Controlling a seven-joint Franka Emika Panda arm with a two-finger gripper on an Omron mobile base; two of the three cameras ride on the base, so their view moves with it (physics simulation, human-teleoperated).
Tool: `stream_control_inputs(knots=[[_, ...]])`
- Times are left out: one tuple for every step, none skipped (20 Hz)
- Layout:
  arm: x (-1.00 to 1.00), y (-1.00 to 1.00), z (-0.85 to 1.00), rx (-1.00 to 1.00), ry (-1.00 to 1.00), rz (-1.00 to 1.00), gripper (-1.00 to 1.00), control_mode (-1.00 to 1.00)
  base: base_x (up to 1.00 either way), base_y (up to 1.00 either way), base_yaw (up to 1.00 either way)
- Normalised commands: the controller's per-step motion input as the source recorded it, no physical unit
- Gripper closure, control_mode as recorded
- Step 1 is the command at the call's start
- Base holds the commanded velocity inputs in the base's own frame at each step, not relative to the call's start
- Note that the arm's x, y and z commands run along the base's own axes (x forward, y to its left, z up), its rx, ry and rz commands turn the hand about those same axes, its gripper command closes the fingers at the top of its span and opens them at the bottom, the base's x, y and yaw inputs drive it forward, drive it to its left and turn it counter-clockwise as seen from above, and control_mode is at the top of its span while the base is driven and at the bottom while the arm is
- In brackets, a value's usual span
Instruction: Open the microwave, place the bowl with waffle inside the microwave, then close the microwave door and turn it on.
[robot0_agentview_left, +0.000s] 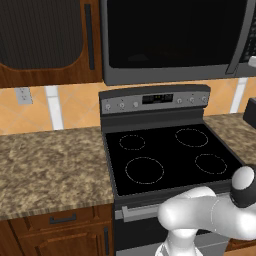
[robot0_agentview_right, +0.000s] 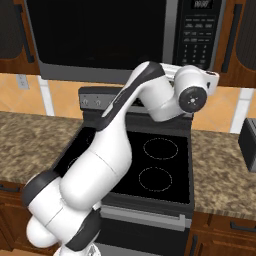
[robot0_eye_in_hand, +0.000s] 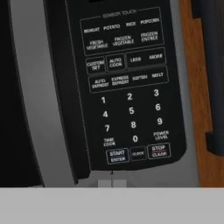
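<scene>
In the left base view the microwave (robot0_agentview_left: 175, 40) hangs above the stove (robot0_agentview_left: 170, 155), its microwave door (robot0_agentview_left: 170, 35) shut. The right base view shows the arm raised toward the button panel (robot0_agentview_right: 200, 35). In the hand view the hand's tips (robot0_eye_in_hand: 112, 183), pinched together and empty, sit just below START (robot0_eye_in_hand: 117, 155); judging by this, only switching on remains, needing a short straight press.

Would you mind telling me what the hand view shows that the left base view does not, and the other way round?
The hand view gives the microwave's button panel close up, with legible number keys and the START key. The left base view gives the stove with its four burner rings, the granite counter and a wall outlet. Both show the microwave, its door handle and a brown wooden cabinet.
</scene>
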Motion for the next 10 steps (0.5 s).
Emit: stream_control_inputs(knots=[[0.29, 0.00, -0.05, 0.00, -0.03, 0.00, 1.00, -1.00, 0.00, 0.00, 0.00], [0.28, 0.00, -0.06, 0.00, -0.02, 0.00, 1.00, -1.00, 0.00, 0.00, 0.00], [0.26, 0.00, -0.05, 0.00, -0.02, 0.00, 1.00, -1.00, 0.00, 0.00, 0.00], [0.25, 0.00, -0.08, 0.00, -0.03, 0.00, 1.00, -1.00, 0.00, 0.00, 0.00], [0.23, 0.00, -0.10, 0.00, -0.03, 0.00, 1.00, -1.00, 0.00, 0.00, 0.00], [0.23, 0.00, -0.11, 0.00, -0.02, 0.00, 1.00, -1.00, 0.00, 0.00, 0.00], [0.20, 0.00, -0.11, 0.00, -0.02, 0.00, 1.00, -1.00, 0.00, 0.00, 0.00], [0.21, 0.00, -0.07, 0.00, -0.02, 0.00, 1.00, -1.00, 0.00, 0.00, 0.00], [0.21, 0.00, -0.04, 0.00, -0.02, 0.00, 1.00, -1.00, 0.00, 0.00, 0.00], [0.21, 0.00, -0.02, 0.00, -0.02, 0.00, 1.00, -1.00, 0.00, 0.00, 0.00]])
